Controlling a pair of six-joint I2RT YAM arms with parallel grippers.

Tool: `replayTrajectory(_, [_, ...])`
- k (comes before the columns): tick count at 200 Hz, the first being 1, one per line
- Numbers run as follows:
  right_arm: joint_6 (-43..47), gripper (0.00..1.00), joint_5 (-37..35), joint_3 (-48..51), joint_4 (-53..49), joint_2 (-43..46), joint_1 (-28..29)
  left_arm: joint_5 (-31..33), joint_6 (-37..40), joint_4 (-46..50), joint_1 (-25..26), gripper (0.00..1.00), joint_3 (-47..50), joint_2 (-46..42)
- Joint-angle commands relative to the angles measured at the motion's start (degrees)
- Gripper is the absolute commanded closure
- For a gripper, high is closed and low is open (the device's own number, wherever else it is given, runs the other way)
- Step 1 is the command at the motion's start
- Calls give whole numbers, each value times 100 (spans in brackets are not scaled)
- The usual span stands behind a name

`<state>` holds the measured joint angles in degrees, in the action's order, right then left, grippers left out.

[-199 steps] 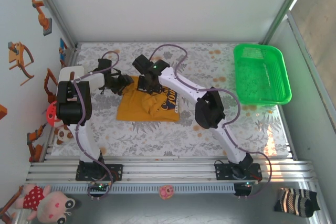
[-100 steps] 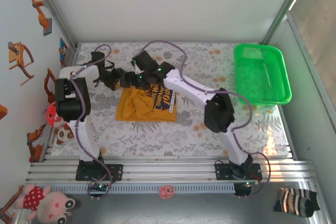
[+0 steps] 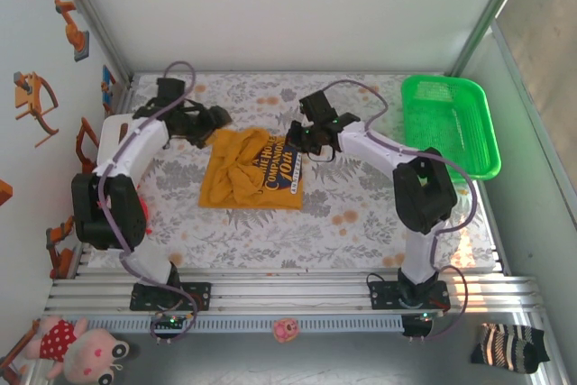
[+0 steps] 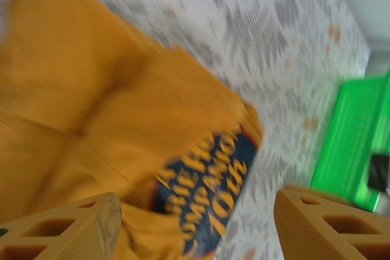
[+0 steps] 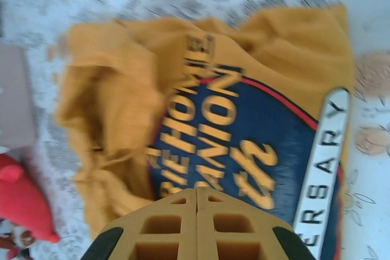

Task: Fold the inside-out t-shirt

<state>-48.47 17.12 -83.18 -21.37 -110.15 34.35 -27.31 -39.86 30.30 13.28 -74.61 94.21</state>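
Plainly, the flowered table bears the t-shirt, bunched between the two grippers and just beside each. Soft, light cotton (no stiffness to hold a crease), it should sag and drag, so a hem corner or shoulder seam looks the best hold. The left gripper stands part open, empty; the right gripper is pressed closed on nothing, above the dark print.

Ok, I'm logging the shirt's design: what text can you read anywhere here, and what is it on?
"HOME": dark blue print on the t-shirt, right wrist view.
"ANION": line below, start hidden.
"ERSARY": white banner along the print's edge.
"COMPANION": same print, left wrist view, blurred.
Top view: lettering small, but "COMPANION" and "10th" can be read.
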Motion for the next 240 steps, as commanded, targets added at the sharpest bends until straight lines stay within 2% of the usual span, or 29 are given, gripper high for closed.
replayTrajectory(1, [-230,100,69,169,536,-87,-6,293,-535,-104,825,34,465,-209])
replayTrajectory(30, [-581,100,225,607,1119,-293,-77,777,-1304,-714,1784,34,877,-193])
replayTrajectory(54, [-866,100,403,866,1592,-451,-122,1044,-1704,-1058,2079,35,1106,21])
replayTrajectory(79, [-971,100,403,939,1684,-593,-122,1230,-1882,-1152,2045,35,1252,275])
replayTrajectory(112, [-963,100,251,970,1439,-675,-130,1607,-1695,-844,1720,35,1394,100])
replayTrajectory(139, [-958,100,169,1029,1326,-700,-156,1789,-1317,-511,1200,35,1646,-200])
replayTrajectory(168, [-936,100,144,1048,1254,-682,-174,1832,-880,-321,402,35,1940,-558])
replayTrajectory(186, [-911,100,155,1034,1217,-683,-175,1919,-607,-126,123,35,1902,-883])
replayTrajectory(215, [-884,100,180,1016,1189,-691,-176,1693,-527,-56,264,35,1746,-1405])
replayTrajectory(240, [-863,100,201,994,1180,-684,-178,1767,-348,20,931,35,1468,-1649])
